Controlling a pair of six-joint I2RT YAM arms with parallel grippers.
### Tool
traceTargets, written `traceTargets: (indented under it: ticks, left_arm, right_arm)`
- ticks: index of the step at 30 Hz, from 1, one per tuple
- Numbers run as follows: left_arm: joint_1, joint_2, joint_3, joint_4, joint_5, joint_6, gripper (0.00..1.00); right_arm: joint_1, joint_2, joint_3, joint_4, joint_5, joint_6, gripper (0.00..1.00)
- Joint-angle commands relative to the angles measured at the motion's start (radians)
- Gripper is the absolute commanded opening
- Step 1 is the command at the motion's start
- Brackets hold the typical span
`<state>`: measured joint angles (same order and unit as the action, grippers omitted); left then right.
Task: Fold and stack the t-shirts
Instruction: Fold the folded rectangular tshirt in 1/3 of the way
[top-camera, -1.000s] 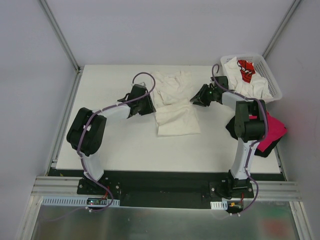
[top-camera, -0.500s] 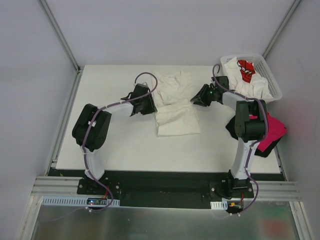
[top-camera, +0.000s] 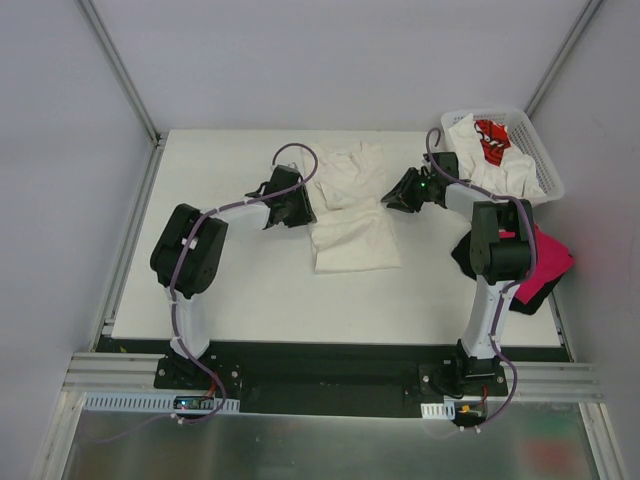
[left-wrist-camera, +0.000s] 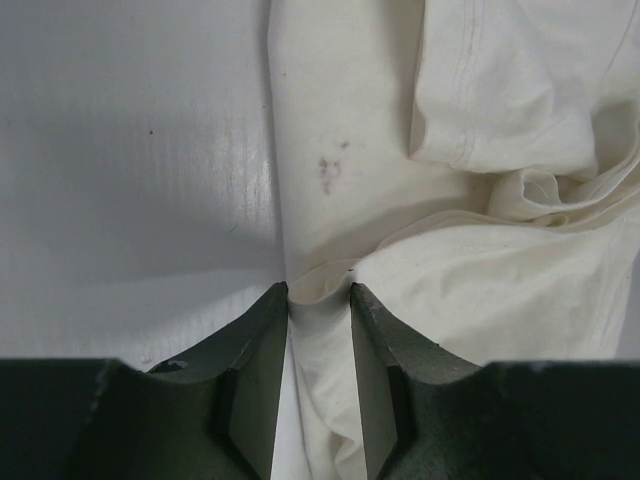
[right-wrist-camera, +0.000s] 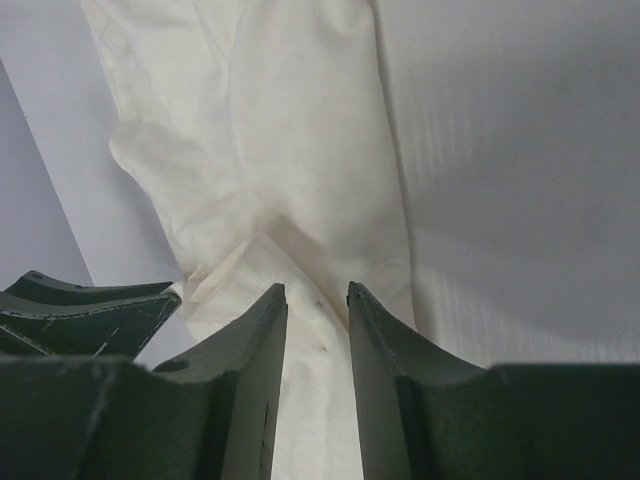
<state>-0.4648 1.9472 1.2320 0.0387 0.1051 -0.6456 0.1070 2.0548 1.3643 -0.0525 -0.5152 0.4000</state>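
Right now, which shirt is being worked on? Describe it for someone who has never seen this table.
On the white tabletop, look to the far middle, between the two arms. The cream-white cloth t-shirt lies there, partly crumpled, between the left gripper and the right gripper. It alone lies mid-table; the heaped shirts fill the white plastic lattice basket at the far right corner.

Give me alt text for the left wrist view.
The left claw is part open around a fold at the edge of a cream shirt, seen from between its two dark fingers. The crumpled shirt spreads up and right over a white table, with a few small dark marks on the cloth.
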Motion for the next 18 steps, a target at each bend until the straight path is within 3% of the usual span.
traceTargets:
  ticks: [1, 18]
  left_arm:
    - [-0.005, 0.015, 0.041, -0.003, 0.036, -0.023, 0.31]
    - [-0.005, 0.025, 0.038, -0.003, 0.033, -0.035, 0.29]
  right_arm:
    - [-0.006, -0.007, 0.013, 0.046, -0.035, 0.005, 0.34]
    - [0.014, 0.022, -0.027, 0.138, -0.060, 0.065, 0.34]
